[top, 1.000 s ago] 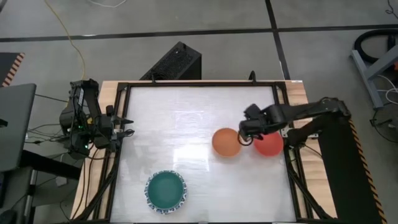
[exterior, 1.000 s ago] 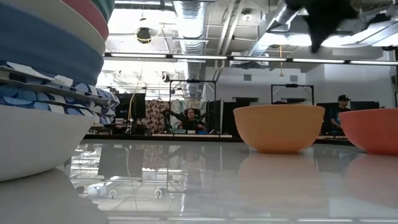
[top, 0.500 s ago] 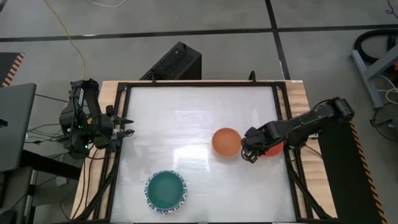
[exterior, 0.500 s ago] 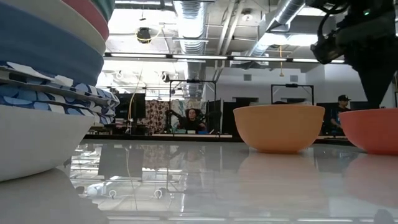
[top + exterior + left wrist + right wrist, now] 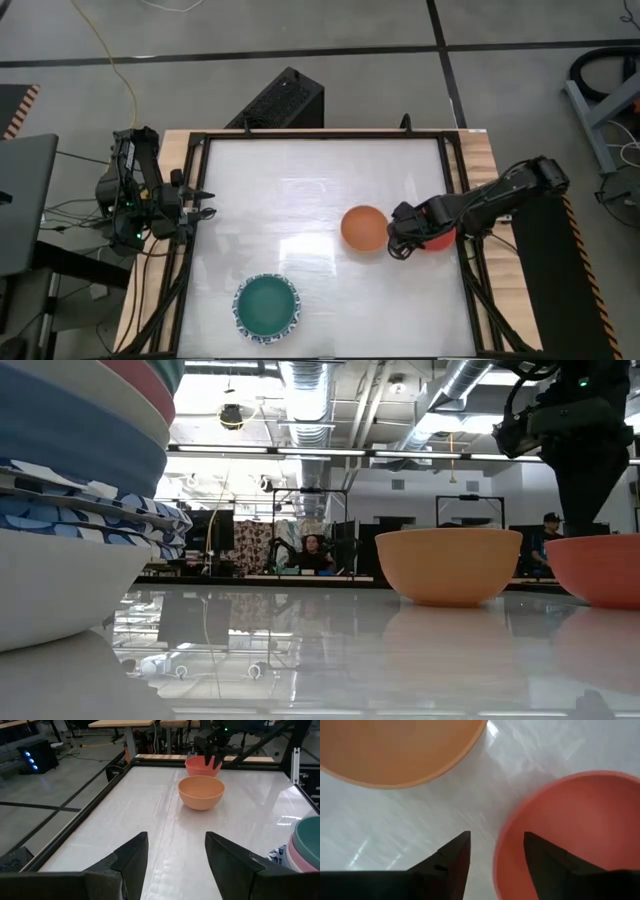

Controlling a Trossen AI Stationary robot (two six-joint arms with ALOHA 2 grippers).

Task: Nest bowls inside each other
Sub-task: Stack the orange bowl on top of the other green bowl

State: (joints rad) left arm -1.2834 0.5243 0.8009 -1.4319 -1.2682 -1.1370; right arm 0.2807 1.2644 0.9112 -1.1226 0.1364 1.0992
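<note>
Worktop [image 5: 310, 190]: white, glossy, dark-framed.

Loose bowls: two, standing side by side near the right edge, close but with bare worktop between them.
- Orange bowl [image 5: 363, 228]: upright, toward the middle of the worktop.
- Red bowl [image 5: 438, 240]: upright, at the right frame, partly covered by the right arm in the high view.

Stack of bowls [image 5: 267, 308]: one stack, at the near edge left of centre. From above only the teal bowl on top and a blue-patterned white rim beneath it show. In the low view the stack fills the left side; bands visible from bottom up: white, blue-patterned, plain blue, cream, pink, teal. An exact count of stacked bowls cannot be made. The left wrist view catches teal and pink rims and a bit of blue pattern at its edge.

Right pincer [image 5: 398, 243]: lowered over the gap between the two loose bowls, at the red bowl's rim nearest the orange one. In the right wrist view the two fingers stand apart, one over bare worktop, the other over the inside of the red bowl's rim, so the rim lies between them. Released, nothing grasped.

Left pincer [image 5: 204, 204]: parked at the left edge of the worktop, well apart from all bowls. Its two fingers stand apart with nothing between them.

Background, low view: two people far off in the room.
</note>
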